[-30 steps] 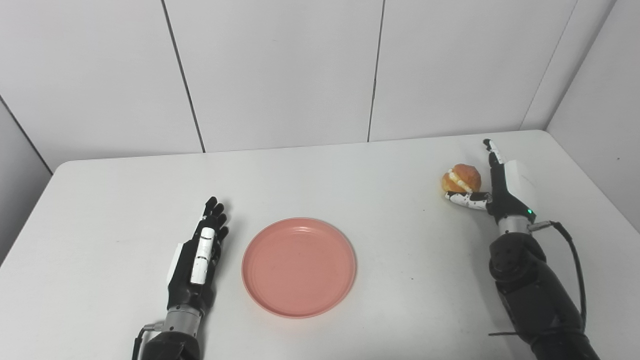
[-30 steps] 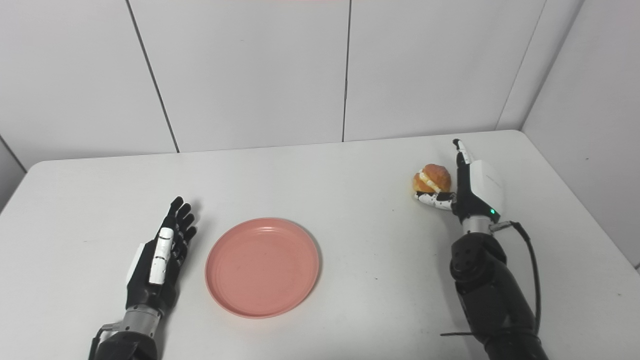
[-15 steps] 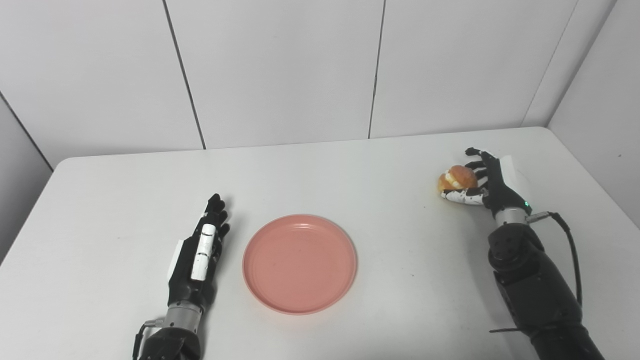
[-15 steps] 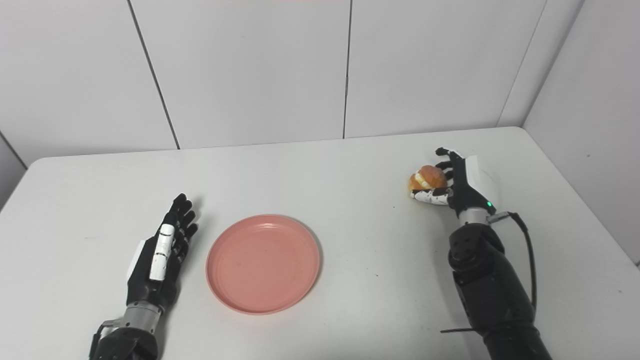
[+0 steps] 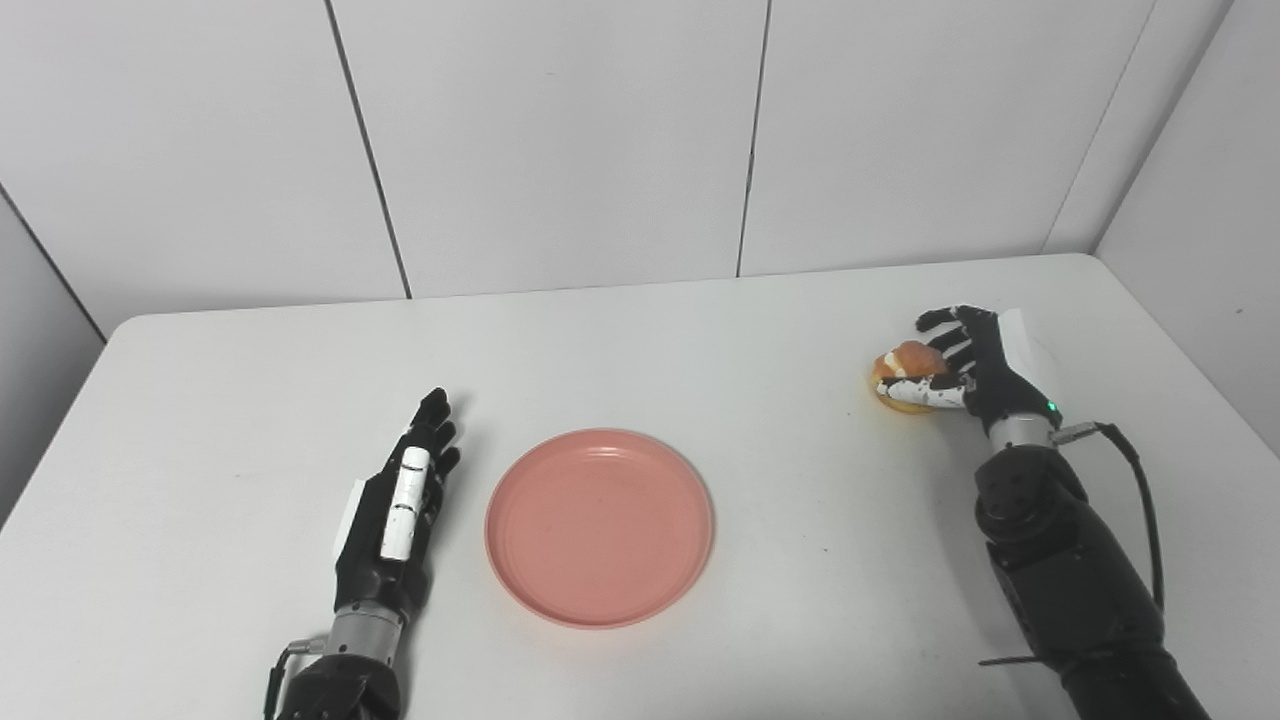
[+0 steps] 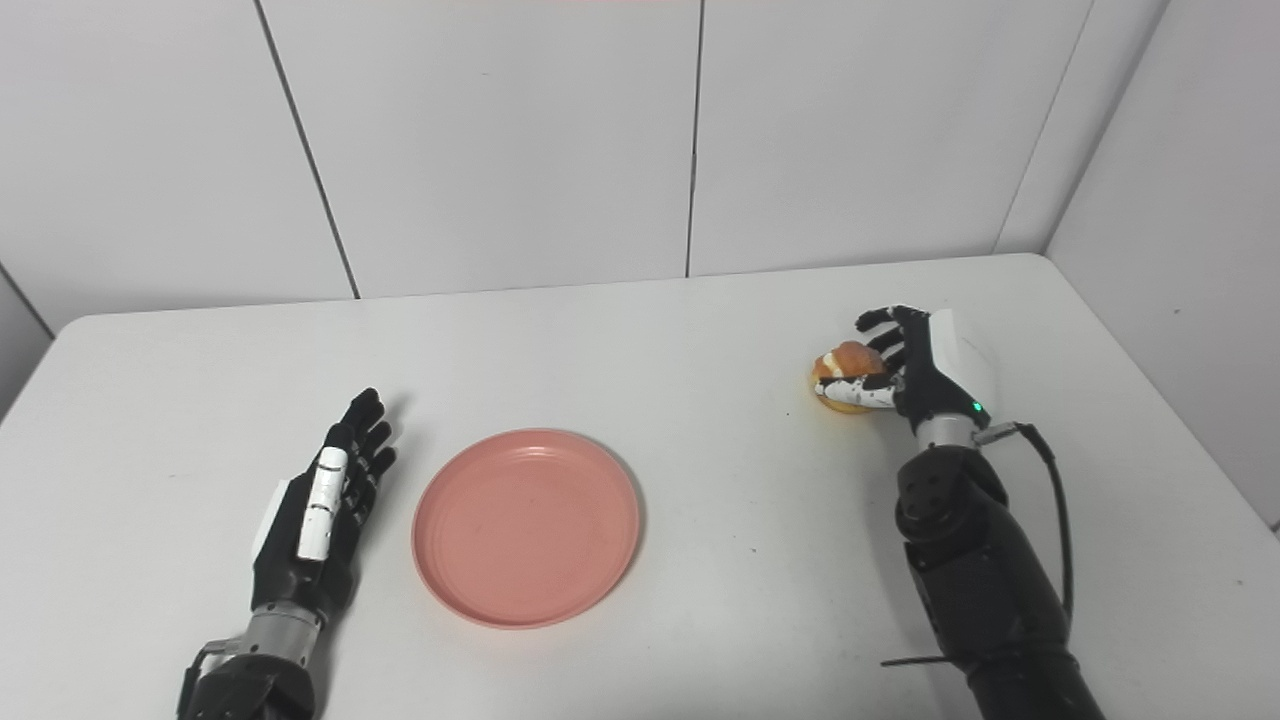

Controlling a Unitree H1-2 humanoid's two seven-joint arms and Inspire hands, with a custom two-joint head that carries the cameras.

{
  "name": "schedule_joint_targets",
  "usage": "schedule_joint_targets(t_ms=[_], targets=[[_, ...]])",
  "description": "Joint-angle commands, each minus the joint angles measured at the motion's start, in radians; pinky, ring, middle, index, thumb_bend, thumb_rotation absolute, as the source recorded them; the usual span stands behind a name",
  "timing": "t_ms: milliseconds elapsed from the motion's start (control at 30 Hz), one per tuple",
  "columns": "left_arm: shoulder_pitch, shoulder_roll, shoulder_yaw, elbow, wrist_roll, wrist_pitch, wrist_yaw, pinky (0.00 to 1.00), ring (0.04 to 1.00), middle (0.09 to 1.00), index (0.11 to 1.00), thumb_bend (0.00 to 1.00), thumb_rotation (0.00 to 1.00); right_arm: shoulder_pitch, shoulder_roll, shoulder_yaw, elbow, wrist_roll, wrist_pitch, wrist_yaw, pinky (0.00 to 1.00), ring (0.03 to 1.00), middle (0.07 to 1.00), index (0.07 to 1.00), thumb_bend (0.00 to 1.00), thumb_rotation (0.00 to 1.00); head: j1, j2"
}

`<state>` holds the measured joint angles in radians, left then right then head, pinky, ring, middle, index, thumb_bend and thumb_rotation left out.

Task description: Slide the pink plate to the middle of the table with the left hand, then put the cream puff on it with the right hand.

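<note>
On the white desk (image 5: 700,340), the left hand (image 5: 392,525) lies on its edge, fingers together, at nine o'clock beside the round pink plastic plate (image 5: 599,527), while farther off at two o'clock the right hand (image 5: 975,365) has its fingers (image 5: 938,320) clamped on the golden cream puff (image 5: 905,362).

The black-and-white left hand (image 5: 395,515) lies with its fingers straight and held close together, pointing away from the robot, holding nothing, its silver wrist and dark forearm coming in from the bottom edge. The black right hand (image 5: 972,365), with a white back plate and a small green light at the wrist, has its fingers curled over and its thumb closed against a small orange cream puff (image 5: 905,362). Its thick black forearm, with a cable looping beside it, rises from the lower right corner.
</note>
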<state>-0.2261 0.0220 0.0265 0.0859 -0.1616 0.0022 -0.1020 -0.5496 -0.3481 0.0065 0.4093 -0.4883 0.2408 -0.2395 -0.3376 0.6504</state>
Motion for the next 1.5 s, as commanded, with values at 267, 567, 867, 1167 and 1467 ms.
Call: schedule_joint_targets(t_ms=[267,567,867,1167,1467], targets=[[0.002,-0.003,-0.021,-0.054,0.037,0.028,0.011,0.97,0.987,0.984,0.967,0.57,0.92,-0.010,-0.008,-0.012,-0.132,0.021,-0.125,-0.064,0.38,0.389,0.501,0.559,0.50,0.00,0.060,0.007],[0.004,0.000,-0.069,-0.076,0.041,0.081,-0.013,1.00,1.000,1.000,1.000,0.65,1.00,0.022,0.038,0.019,-0.298,0.029,-0.194,-0.053,0.32,0.384,0.491,0.563,0.50,0.00,0.157,0.009],[0.004,-0.013,-0.089,-0.061,0.048,0.059,-0.006,1.00,1.000,1.000,1.000,0.65,1.00,0.072,0.103,0.098,-0.376,0.039,-0.296,0.013,0.33,0.378,0.502,0.562,0.50,0.00,0.191,0.012],[0.008,-0.022,-0.096,-0.067,0.068,0.054,0.009,1.00,1.000,1.000,1.000,0.64,1.00,0.103,0.172,0.127,-0.361,0.149,-0.409,0.077,0.38,0.408,0.497,0.542,0.51,0.00,0.203,0.016],[0.008,-0.031,-0.098,-0.067,0.091,0.052,0.010,1.00,1.000,1.000,1.000,0.65,1.00,0.158,0.244,0.175,-0.464,0.152,-0.358,0.160,0.40,0.412,0.501,0.546,0.51,0.00,0.214,0.021]])
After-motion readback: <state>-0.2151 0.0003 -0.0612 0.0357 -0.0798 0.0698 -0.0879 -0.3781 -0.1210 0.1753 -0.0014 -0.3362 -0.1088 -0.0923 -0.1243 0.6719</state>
